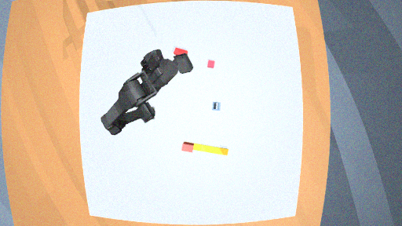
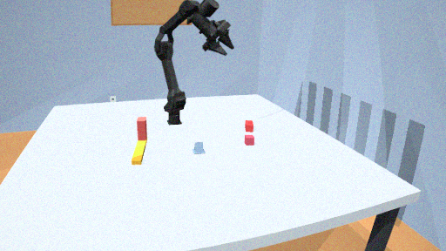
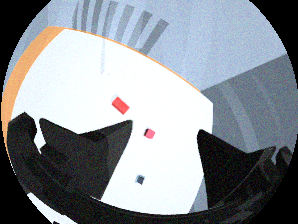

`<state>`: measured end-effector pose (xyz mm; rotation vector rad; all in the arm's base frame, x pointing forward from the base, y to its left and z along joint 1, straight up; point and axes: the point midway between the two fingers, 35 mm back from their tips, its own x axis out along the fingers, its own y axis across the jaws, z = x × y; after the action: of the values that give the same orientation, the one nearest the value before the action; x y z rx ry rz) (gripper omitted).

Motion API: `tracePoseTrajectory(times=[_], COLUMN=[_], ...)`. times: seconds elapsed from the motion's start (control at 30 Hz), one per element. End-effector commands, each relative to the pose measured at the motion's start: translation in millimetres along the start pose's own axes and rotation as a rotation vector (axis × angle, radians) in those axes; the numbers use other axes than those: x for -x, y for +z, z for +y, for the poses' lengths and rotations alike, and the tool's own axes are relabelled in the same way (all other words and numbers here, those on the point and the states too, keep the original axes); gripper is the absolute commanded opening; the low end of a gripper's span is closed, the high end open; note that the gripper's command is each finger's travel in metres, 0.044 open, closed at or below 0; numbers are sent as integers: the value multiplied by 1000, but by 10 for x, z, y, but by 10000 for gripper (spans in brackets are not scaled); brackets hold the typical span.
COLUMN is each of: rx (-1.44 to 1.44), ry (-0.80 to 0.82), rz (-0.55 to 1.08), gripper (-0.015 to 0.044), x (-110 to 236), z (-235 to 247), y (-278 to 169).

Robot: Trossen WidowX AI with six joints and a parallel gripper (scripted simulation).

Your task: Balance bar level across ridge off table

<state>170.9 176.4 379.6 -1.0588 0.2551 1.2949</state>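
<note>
Gripper (image 2: 219, 44) hangs high above the white table (image 2: 283, 183), fingers apart and holding nothing; yellow bar (image 2: 138, 152) lies flat, well apart from the small blue ridge (image 2: 199, 148).
</note>
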Motion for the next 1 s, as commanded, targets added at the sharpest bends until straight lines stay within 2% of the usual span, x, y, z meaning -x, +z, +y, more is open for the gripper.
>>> tracePoseTrajectory(times=[0.0,0.4,0.97], rx=[-110,-394,-735], ry=[-3,-40,-98], rz=[73,244,416], gripper=[315,315,315], x=[-90,-176,-119], z=[-125,-383,-539], y=[-218,-837,-1659])
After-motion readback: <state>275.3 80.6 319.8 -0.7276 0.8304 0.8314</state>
